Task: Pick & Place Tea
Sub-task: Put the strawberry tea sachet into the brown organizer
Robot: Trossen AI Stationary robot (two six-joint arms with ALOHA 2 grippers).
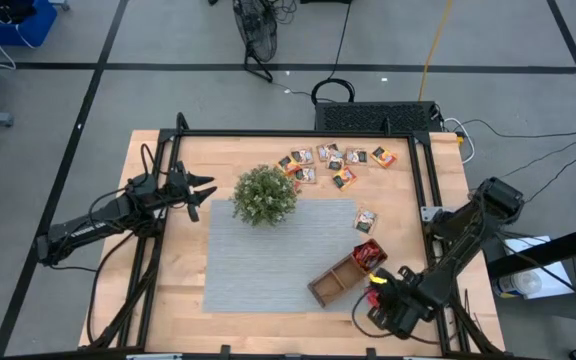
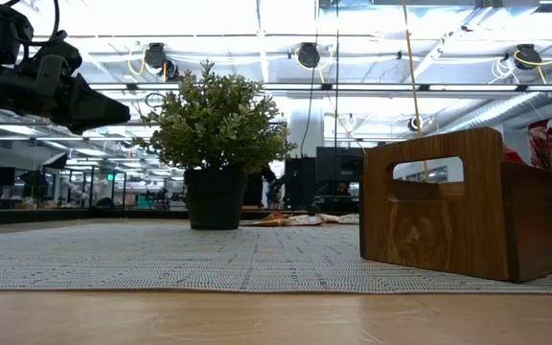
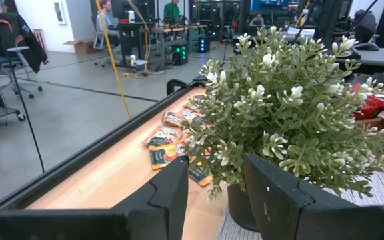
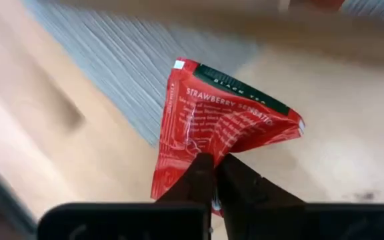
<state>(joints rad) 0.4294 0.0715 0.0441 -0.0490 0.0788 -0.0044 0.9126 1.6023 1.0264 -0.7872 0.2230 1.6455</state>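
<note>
Right gripper (image 4: 213, 172) pinches a red strawberry black tea sachet (image 4: 222, 130) by its edge.
It hangs clear near the wooden tray (image 1: 333, 279); left gripper (image 3: 215, 190) waits, fingers apart, beside the plant (image 1: 264, 195).

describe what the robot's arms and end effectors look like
Both arms are dark, nearly black, jointed links with black cables looped along them. The left end effector has two pointed, angular black fingers. The right end effector has slim dark fingers too.
</note>
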